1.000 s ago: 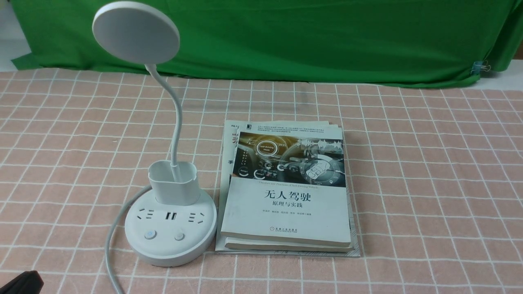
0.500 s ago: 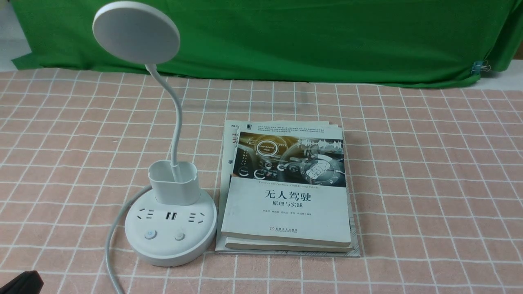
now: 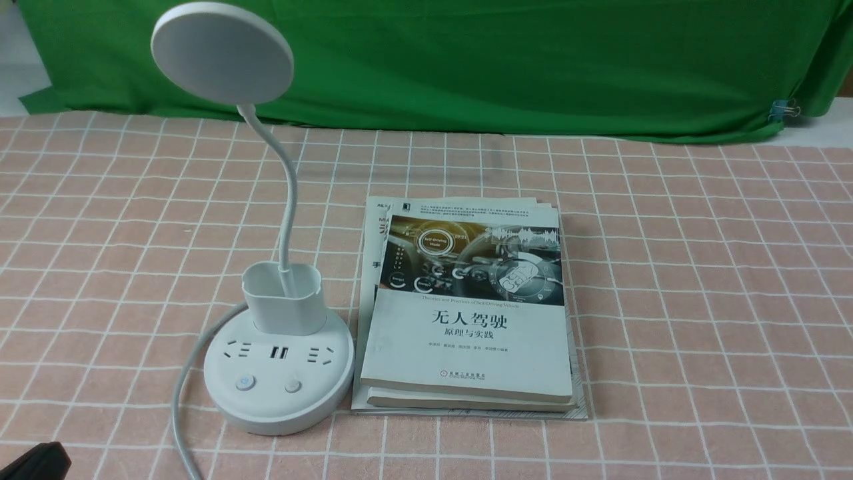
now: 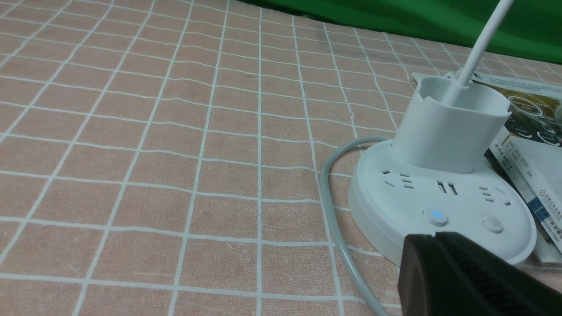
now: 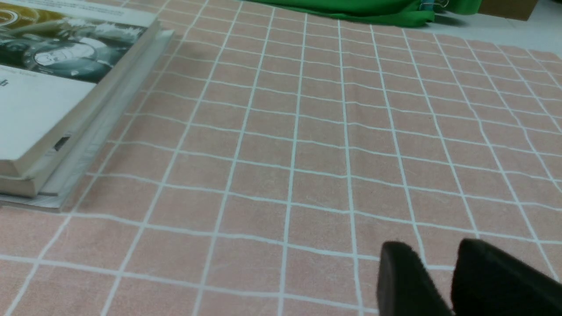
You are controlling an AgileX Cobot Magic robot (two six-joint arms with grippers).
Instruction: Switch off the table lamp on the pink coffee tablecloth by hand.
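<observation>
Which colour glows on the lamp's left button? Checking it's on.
Blue, on the lamp base's left button; clearest in the left wrist view.

Little of the robot's body shows. The left matte-black wedge-shaped hand fills one corner of its wrist view: one dark mass with a squared blunt tip, a rounded corner and a fine ribbed or grainy texture along its flank; no gap between fingers can be made out. In the front view the same part is just a dark sliver at the bottom-left edge. The right matte-black two-fingered hand shows two chunky fingers with softly rounded tips and slightly fuzzy edges, a narrow strip of background between them. No cables, screws or markings visible.
</observation>
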